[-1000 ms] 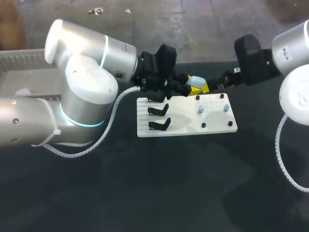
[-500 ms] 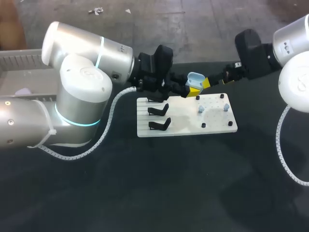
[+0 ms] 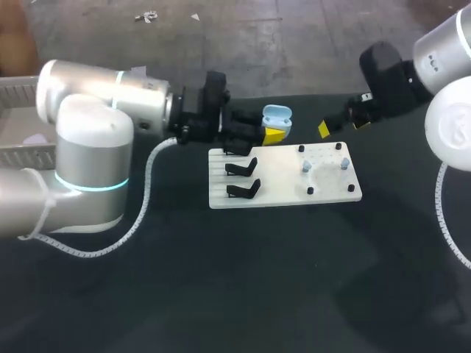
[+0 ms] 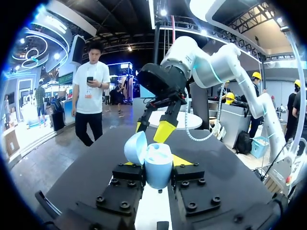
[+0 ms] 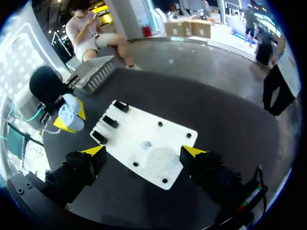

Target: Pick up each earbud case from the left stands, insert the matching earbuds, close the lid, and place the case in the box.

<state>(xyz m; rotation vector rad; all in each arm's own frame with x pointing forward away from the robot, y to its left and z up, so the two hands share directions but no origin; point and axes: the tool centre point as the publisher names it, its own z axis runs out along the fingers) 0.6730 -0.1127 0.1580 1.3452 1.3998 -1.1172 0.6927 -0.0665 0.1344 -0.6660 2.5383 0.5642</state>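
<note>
Change: the right gripper (image 3: 324, 129) has drawn back from the case (image 3: 277, 115), and the left arm has pulled the case toward its own side, so the two now stand apart.
Left gripper (image 4: 157, 167): clamped on the case from both sides, lid open, above the board's (image 3: 283, 193) far edge.
Right gripper: fingers wide, empty.
Earbuds (image 3: 305, 168): two lie on the board.
Meaning: probably the lid opening is over. I cannot tell what the case holds.

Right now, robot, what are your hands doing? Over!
Left gripper shut on blue earbud case, lid open. Right gripper open, empty, ahead of the case, not touching. Nothing between them. Over.
</note>
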